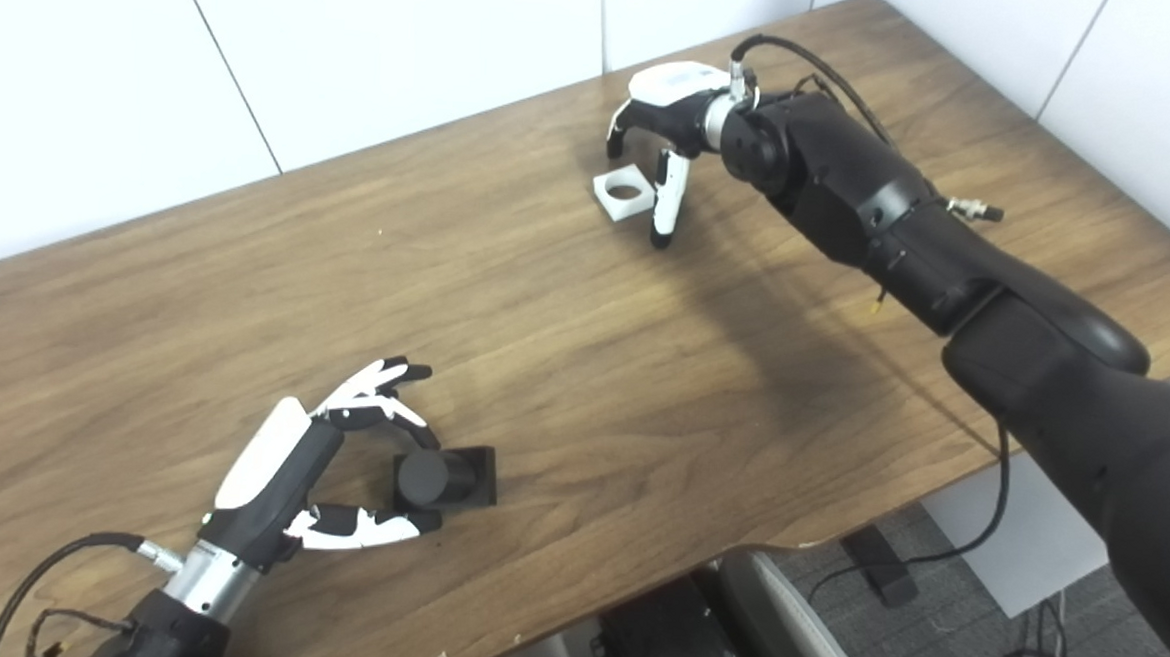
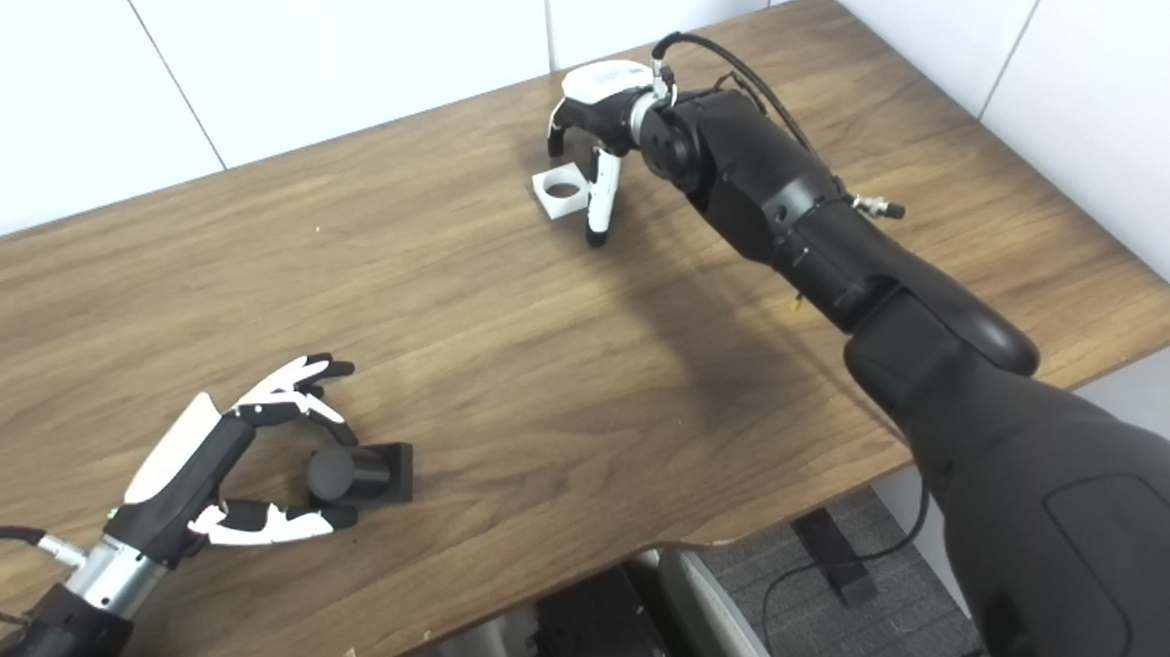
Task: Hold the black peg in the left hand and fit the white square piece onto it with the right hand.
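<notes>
The black peg, a short round cylinder on a square base, lies tipped on its side near the table's front edge. The white square piece, with a round hole, lies flat far back.

**Wooden desk and the two pieces lying on it**

The desk has a dark, wood-grain top with rounded corners and stands against a white panelled wall. A black peg lies on its side near the front edge, its round end facing left and its square base to the right. A white square piece with a round hole lies flat near the far edge, well apart from the peg.
</notes>
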Controlling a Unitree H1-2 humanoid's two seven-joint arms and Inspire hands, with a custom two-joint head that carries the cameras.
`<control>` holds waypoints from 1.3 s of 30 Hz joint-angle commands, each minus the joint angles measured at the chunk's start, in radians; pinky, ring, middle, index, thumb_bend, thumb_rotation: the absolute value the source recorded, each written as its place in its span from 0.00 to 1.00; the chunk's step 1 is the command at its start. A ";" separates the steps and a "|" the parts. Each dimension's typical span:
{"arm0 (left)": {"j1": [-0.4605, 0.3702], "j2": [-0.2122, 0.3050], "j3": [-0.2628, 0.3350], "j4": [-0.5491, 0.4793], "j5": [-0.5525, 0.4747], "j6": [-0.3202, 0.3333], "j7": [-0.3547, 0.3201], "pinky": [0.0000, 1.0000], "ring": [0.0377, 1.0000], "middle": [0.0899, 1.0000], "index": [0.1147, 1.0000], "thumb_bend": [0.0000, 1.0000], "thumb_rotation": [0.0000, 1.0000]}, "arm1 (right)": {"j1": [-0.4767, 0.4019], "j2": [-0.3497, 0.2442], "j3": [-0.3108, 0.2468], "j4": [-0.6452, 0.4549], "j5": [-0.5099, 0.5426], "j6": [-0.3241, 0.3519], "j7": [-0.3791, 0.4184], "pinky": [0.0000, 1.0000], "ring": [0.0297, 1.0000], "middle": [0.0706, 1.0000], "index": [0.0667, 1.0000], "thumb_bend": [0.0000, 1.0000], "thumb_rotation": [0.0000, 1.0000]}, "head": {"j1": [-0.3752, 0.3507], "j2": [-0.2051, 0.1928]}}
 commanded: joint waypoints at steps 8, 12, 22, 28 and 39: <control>0.042 0.024 -0.029 0.006 0.055 0.099 -0.059 0.80 0.94 0.88 0.43 0.52 0.06 | 0.011 0.090 0.044 0.101 -0.003 -0.049 -0.031 0.84 0.90 0.86 0.68 0.79 0.22 | 0.013 0.001; 0.046 0.028 -0.027 -0.003 0.054 0.099 -0.060 0.79 0.94 0.87 0.43 0.52 0.06 | 0.009 0.104 0.060 0.135 -0.015 -0.049 -0.044 0.83 0.89 0.86 0.65 0.79 0.24 | 0.013 0.005; 0.044 0.030 -0.024 -0.004 0.047 0.099 -0.062 0.81 0.94 0.87 0.43 0.52 0.06 | 0.006 0.117 0.068 0.196 -0.026 -0.095 -0.140 0.79 0.85 0.80 0.45 0.52 0.15 | 0.013 0.008; 0.050 0.030 -0.024 0.000 0.047 0.087 -0.057 0.79 0.94 0.87 0.42 0.52 0.06 | 0.012 0.107 0.068 0.186 -0.023 -0.102 -0.154 0.80 0.85 0.79 0.44 0.52 0.14 | 0.011 0.010; 0.055 0.031 -0.025 0.003 0.045 0.082 -0.056 0.79 0.94 0.87 0.42 0.52 0.06 | 0.023 0.095 0.062 0.163 -0.015 -0.102 -0.155 0.79 0.84 0.78 0.44 0.52 0.14 | 0.012 0.014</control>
